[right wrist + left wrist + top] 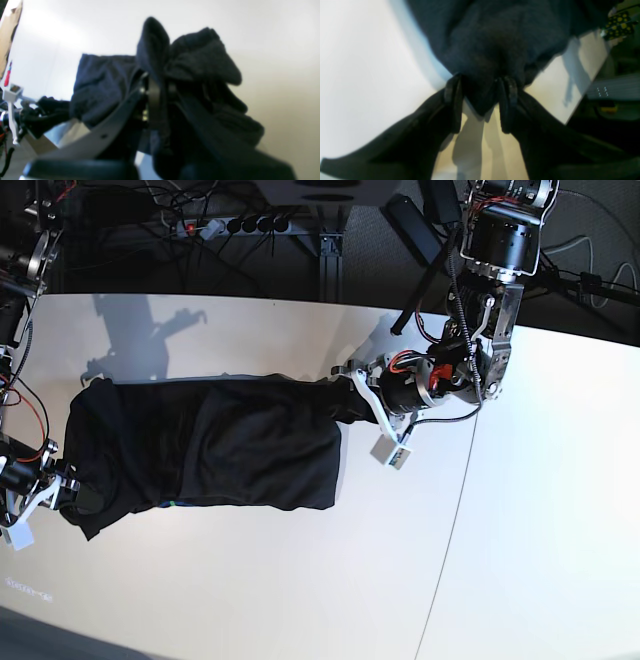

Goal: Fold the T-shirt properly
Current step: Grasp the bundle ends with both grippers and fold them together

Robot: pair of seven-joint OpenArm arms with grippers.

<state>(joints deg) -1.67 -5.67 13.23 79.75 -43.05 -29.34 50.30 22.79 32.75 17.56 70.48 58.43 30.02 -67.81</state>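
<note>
black T-shirt [215, 445], white table [300, 600]

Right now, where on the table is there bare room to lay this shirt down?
The T-shirt is held up over the middle-left of the table, pinched by the right gripper and left gripper. Bare patches: the wide stretch past the left gripper, and the strip along the near edge below the shirt. It is crowded around both grippers.

So the T-shirt [210, 450] is held up stretched out over the left half of the worktop [540, 560] in the base view. The left gripper [352, 378] has hold of its far right corner, the right gripper [72, 496] has it at the near left corner. Behind the worktop there's a power strip [240, 224] on the floor.
</note>
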